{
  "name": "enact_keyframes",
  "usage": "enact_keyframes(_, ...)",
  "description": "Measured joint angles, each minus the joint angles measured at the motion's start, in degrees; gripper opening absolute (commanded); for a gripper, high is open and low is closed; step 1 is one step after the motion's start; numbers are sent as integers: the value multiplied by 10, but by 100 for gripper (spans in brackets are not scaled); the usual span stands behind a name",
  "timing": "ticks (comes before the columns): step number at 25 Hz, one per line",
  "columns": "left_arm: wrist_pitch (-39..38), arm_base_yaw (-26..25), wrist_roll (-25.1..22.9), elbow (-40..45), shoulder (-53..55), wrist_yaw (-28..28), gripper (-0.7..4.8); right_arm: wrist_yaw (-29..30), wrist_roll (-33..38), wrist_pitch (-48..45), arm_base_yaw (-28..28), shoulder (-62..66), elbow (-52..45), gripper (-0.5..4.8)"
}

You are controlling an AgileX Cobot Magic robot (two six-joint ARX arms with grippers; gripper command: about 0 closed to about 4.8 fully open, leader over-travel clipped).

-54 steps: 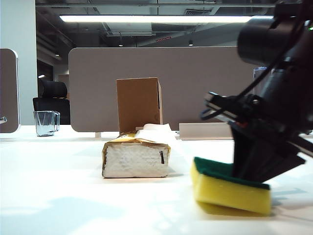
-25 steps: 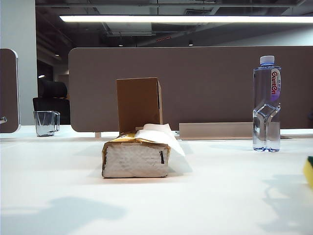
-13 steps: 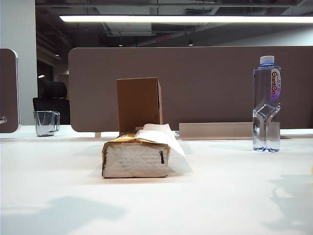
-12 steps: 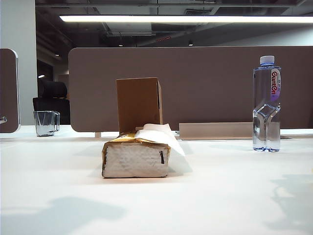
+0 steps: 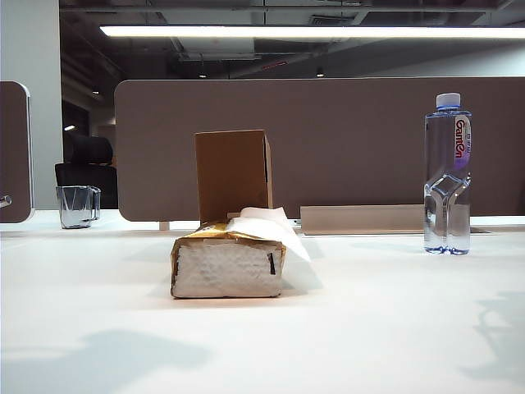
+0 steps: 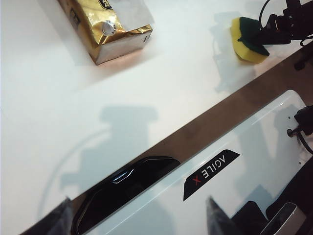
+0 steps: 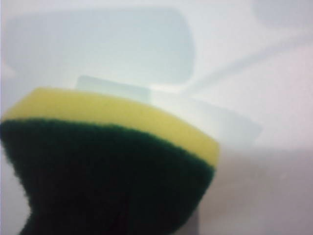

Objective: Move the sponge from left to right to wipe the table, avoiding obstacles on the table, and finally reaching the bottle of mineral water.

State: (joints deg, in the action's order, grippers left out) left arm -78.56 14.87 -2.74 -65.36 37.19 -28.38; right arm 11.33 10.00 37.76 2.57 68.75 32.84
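Seen from the exterior view and reading left to right, a small clear glass cup (image 5: 79, 206) stands far back on the white table (image 5: 344, 328), then an upright brown cardboard box (image 5: 234, 175) with the gold-edged tissue pack (image 5: 228, 263) lying just in front of it, one white sheet sticking up from its top. Well to the right, the bottle of mineral water (image 5: 447, 174) stands upright with its white cap on and its purple-white label facing the camera; neither arm shows in this view. The left wrist view looks down on the tissue pack, and the left gripper (image 6: 139, 215), hovering above the robot's white base (image 6: 254, 147), has its fingers spread apart with nothing between them. Farther across the table in that view, the right gripper (image 6: 266, 38) is clamped on the sponge (image 6: 244, 41), its yellow foam facing the tabletop. The right wrist view is filled by the sponge's dark green scouring layer, yellow foam beyond it.
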Motion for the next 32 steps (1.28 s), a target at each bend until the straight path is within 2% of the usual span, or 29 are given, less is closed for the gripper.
enact_keyframes(10,0,0,11,0,0,-2,349,-7,0,-32,0,16,2,-7)
enact_keyframes(16,4,0,13,0,0,-15,349,4,5,-86,1,68,21,-7)
enact_keyframes(28,10,0,15,0,0,-15,349,-4,5,-117,1,193,141,-7)
enact_keyframes(32,10,0,15,0,0,-15,349,-11,4,-119,1,253,208,-7)
